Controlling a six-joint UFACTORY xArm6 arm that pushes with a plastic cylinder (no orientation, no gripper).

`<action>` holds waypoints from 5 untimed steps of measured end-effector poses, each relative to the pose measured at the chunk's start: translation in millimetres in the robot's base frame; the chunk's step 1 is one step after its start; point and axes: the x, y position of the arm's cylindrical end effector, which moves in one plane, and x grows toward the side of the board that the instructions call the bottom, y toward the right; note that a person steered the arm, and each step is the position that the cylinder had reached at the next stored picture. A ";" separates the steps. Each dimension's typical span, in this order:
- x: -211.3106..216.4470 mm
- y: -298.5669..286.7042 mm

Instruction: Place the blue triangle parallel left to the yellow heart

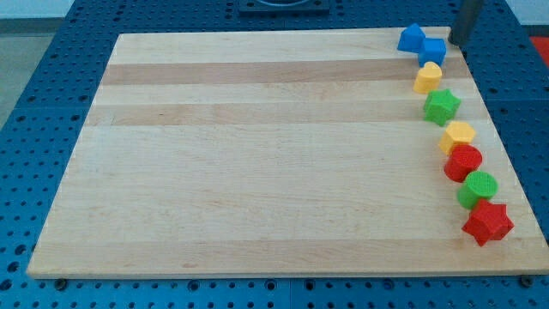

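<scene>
A pale wooden board (257, 154) lies on a blue perforated desk (34, 86), and all the blocks sit in a loose column along the board's right edge. The arm carries a pincer, but nothing is gripped; it shows as a dark rod (466, 19) that enters from the view's top right corner. The rod's tip (458, 43) rests at the board's top right corner, just to the right of the two blue blocks.

The blue triangle (412, 38) lies at the very top of the column, close to the board's top edge. It sits to the view's left of the tip, with the blue cube (432, 51) between them and slightly lower. The triangle and the cube touch or nearly touch; the exact gap cannot be made out.

Just below the cube sits the yellow heart (427, 78), so the triangle lies above it and slightly to its left. Whether the heart touches the cube cannot be told.

Further down the column come a green star (442, 106), a yellow hexagon-like block (458, 136), a red round block (463, 161), a green round block (477, 189) and, nearest the view's bottom, a red star (487, 222). Each of these lower blocks sits just beside its neighbour, drifting gradually toward the view's right.
</scene>
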 end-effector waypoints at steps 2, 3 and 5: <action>19.1 -129.9; 44.9 -181.1; 34.1 -214.1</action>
